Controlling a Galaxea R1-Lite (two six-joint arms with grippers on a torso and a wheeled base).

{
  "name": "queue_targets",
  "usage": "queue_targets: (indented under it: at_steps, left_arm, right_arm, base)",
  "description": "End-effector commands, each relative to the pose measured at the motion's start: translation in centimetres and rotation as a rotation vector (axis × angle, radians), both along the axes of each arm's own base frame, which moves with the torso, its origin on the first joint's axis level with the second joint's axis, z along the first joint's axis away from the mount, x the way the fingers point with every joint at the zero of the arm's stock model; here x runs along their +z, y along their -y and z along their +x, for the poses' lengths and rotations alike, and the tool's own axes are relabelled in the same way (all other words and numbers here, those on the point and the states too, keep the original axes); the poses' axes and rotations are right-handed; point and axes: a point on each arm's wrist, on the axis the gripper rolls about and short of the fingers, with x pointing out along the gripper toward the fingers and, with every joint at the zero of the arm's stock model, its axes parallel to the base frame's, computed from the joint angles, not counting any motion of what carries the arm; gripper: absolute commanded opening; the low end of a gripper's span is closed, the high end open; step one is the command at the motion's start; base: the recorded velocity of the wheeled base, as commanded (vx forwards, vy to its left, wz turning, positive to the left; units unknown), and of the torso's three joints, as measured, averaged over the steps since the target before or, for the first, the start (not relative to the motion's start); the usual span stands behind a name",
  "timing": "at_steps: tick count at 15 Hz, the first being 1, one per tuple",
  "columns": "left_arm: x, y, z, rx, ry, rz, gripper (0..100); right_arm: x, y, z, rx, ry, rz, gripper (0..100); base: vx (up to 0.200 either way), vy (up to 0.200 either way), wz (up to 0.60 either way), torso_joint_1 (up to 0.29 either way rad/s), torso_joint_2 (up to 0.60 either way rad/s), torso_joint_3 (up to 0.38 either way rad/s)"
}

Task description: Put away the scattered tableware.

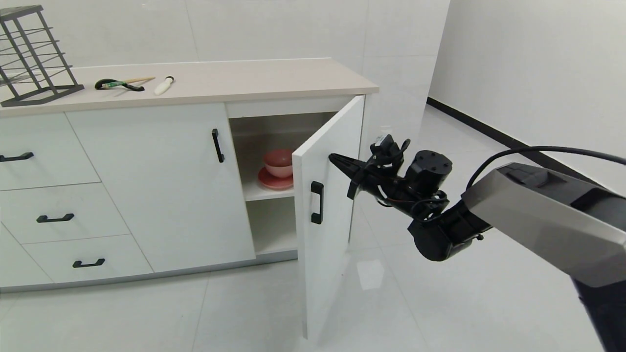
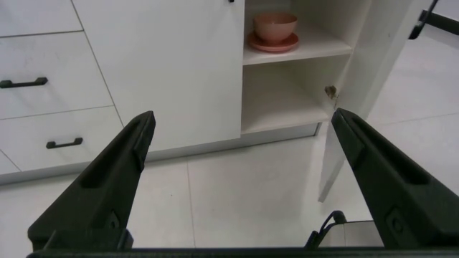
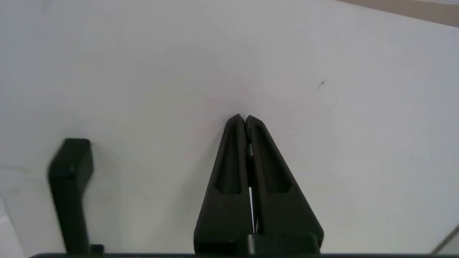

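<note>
From the head view, we saw a pink bowl [image 1: 279,164] sitting on a matching pink plate [image 1: 274,182] on the upper shelf [image 1: 261,193] of an open cabinet. Both were plain and glossy. The edge of the half-swung door [image 1: 325,274] hid their right sides. The right gripper [image 1: 333,158] was level with the shelf, its jaws clenched on nothing, its tips at the door's outer face above the black handle [image 1: 317,202]. On the worktop [image 1: 244,80] lay chopsticks [image 1: 134,80], a black-and-green utensil [image 1: 115,84] and a white-handled utensil [image 1: 164,85], too small for us to identify further. A black wire rack [image 1: 44,95] beside them was cut off at the frame's edge.

From the left wrist view, the left gripper [image 2: 242,118] hung low before the cabinet, jaws released and spread wide. The pink bowl [image 2: 275,26] and pink plate [image 2: 274,44] showed whole on the shelf [image 2: 315,49], beside the door [image 2: 373,57].

From the right wrist view, the right gripper [image 3: 245,120] pointed squarely at the white door [image 3: 143,64], jaws pressed together, near the handle [image 3: 72,186]. We could not tell whether the tips touched the panel.
</note>
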Motion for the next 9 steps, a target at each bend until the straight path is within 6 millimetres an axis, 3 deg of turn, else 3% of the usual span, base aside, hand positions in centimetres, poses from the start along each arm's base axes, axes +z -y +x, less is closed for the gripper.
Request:
queue_targets:
  at_steps: [1, 4, 6, 7, 9]
  left_arm:
    - [0.0, 0.0, 0.0, 0.0, 0.001, 0.0, 100]
    - [0.0, 0.0, 0.0, 0.001, -0.001, 0.0, 100]
    - [0.0, 0.0, 0.0, 0.001, -0.001, 0.0, 100]
    - [0.0, 0.0, 0.0, 0.0, 0.001, 0.0, 100]
    - [0.0, 0.0, 0.0, 0.0, 0.001, 0.004, 100]
  right_arm:
    - [-2.7, -1.1, 2.4, -0.006, 0.015, 0.015, 0]
    - [-1.6, -0.6, 3.3, -0.034, 0.066, 0.066, 0]
    - [-0.3, 1.2, 2.1, -0.042, 0.077, 0.092, 0]
    - [0.6, 2.2, 0.1, -0.039, 0.037, 0.074, 0]
    - [4.2, 6.7, -8.0, -0.036, -0.064, 0.018, 0]
  base:
    - [0.0, 0.0, 0.0, 0.0, 0.0, 0.0]
    - [0.0, 0.0, 0.0, 0.0, 0.0, 0.0]
    - [0.0, 0.0, 0.0, 0.0, 0.0, 0.0]
    - [0.0, 0.0, 0.0, 0.0, 0.0, 0.0]
    - [0.0, 0.0, 0.0, 0.0, 0.0, 0.0]
